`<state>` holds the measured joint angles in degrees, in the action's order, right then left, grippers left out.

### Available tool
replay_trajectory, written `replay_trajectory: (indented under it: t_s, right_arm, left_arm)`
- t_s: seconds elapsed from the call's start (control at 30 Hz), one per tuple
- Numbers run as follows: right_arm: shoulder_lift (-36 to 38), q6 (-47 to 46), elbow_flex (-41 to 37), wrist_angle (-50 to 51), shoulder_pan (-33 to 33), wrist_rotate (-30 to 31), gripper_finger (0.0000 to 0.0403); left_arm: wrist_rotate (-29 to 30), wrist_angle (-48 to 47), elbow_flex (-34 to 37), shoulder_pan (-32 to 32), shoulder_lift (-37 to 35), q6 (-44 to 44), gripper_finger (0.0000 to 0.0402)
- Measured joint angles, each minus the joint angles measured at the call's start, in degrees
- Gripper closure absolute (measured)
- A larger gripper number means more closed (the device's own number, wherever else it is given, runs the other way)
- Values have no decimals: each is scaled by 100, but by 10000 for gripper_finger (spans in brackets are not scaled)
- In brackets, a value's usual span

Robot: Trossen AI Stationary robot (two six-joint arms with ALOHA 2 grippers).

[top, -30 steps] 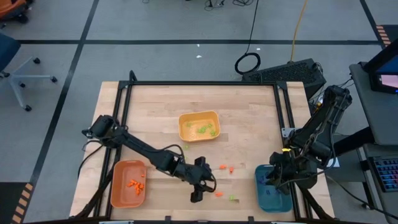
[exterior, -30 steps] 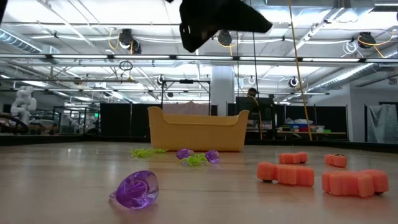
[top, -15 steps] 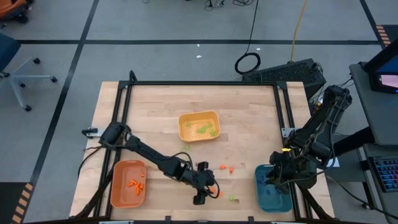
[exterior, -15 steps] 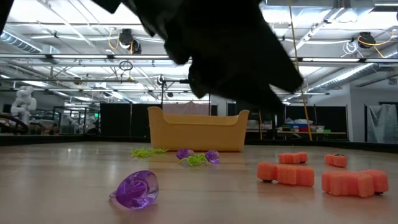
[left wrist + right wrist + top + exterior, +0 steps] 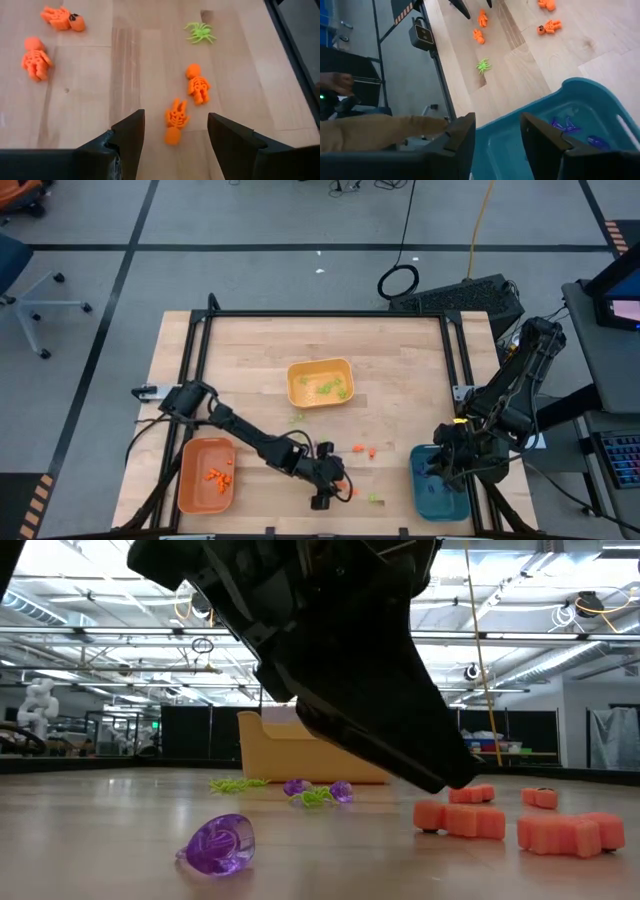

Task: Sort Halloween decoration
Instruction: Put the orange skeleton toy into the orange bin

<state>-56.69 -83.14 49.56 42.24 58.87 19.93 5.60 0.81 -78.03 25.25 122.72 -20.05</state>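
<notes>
Since 1 second ago the left gripper (image 5: pixel 330 492) has dropped low, its dark bulk now filling much of the low view.

High view: it sits at 6 o'clock of the table (image 5: pixel 400 370), beside loose orange pieces (image 5: pixel 362 450). The orange tray (image 5: pixel 188 492) lies at 8 o'clock, the yellow tray (image 5: pixel 296 392) near the middle, the teal tray (image 5: pixel 428 502) at 4 o'clock with the right gripper (image 5: pixel 447 470) over it.

Low view: a purple piece (image 5: pixel 216 843) lies nearest, orange pieces at right, green spiders before the yellow tray.

Left wrist view: the jaws stand apart and empty, an orange skeleton (image 5: pixel 175 121) on the wood between the fingers (image 5: pixel 131 134) (a second lies just beyond), a green spider (image 5: pixel 200 32) farther off.

Right wrist view: its jaws are parted, holding nothing, above the teal tray with purple pieces (image 5: pixel 563 123) inside.
</notes>
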Motion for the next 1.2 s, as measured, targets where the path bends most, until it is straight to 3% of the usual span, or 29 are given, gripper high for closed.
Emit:
replay_trajectory:
  t_s: [0.13,0.6,1.07,1.2]
  right_arm:
    - [0,227,0,3,0,203,261]
    - [-2,293,0,2,-2,275,261]
    - [-2,171,0,2,-2,275,261]
    - [-2,171,0,0,-2,275,261]
  left_arm:
    - [-215,-4,1,-8,0,259,182]
    - [39,93,-2,84,237,987,196]
    - [88,-27,-14,78,277,989,359]
    - [86,-65,-14,78,269,990,388]
